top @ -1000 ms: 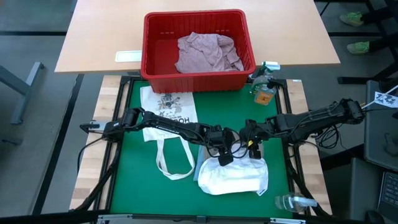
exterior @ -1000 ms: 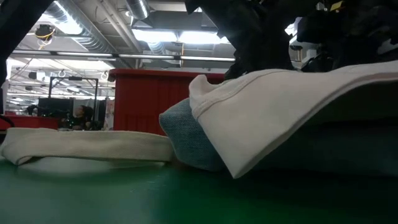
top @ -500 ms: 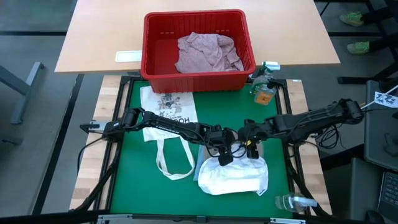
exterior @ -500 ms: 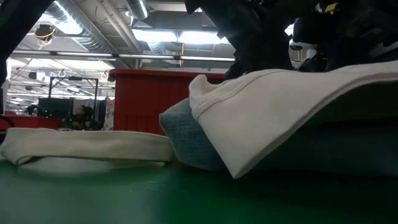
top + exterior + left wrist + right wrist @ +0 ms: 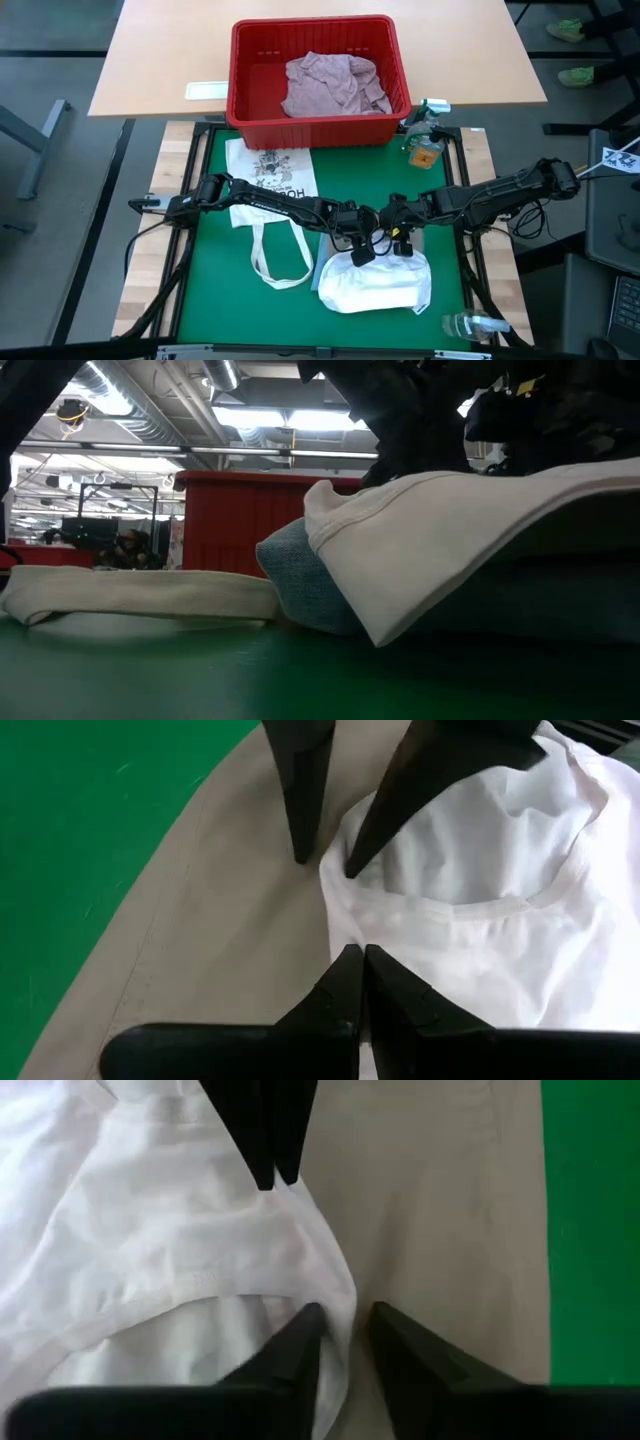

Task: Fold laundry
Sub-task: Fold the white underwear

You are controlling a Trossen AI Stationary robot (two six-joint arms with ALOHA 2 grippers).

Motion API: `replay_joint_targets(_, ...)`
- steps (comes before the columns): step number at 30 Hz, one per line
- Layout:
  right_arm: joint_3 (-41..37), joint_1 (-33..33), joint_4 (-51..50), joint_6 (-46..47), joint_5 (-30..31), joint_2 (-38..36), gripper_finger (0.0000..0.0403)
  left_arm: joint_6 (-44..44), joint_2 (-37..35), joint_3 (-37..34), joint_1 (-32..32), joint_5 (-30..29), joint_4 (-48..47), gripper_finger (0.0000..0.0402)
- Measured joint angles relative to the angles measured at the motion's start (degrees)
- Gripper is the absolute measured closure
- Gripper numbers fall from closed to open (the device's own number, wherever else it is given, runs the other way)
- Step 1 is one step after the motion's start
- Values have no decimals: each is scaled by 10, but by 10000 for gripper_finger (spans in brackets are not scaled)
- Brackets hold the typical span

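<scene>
Laundry sits piled at the near middle of the green bench (image 5: 200, 290): a white garment (image 5: 375, 282) on top, over a tan cloth (image 5: 230, 920) and blue denim (image 5: 300, 585) beneath. Both tools meet at the white garment's far edge, the pile lying just near-side of them. Its long axis runs left to right, and both arms are close together near the middle of that edge.

The left tool (image 5: 355, 982) is pressed fully shut, its tips at the white collar edge; whether any fabric is pinched between them cannot be told. The right tool (image 5: 345, 1330) stands partly open, narrowing, with the white hem running down between its fingers (image 5: 295, 1342) above the tan cloth. It looks about to pinch that hem.

More laundry, a pink-mauve shirt (image 5: 330, 85), waits in the red basket (image 5: 240, 70) at the far side. A printed tote bag (image 5: 270, 180) lies to the left.
</scene>
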Motion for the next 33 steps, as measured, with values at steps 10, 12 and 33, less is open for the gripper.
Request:
replay_joint_targets(10,46,0,-55,-30,20,-2,381,0,-7,0,7,0,-18,399)
replay_joint_targets(12,60,0,-66,-31,45,-2,388,0,-15,0,11,-2,-34,399)
replay_joint_targets(33,71,0,-83,-104,260,-2,398,29,-54,0,60,-41,-64,399)
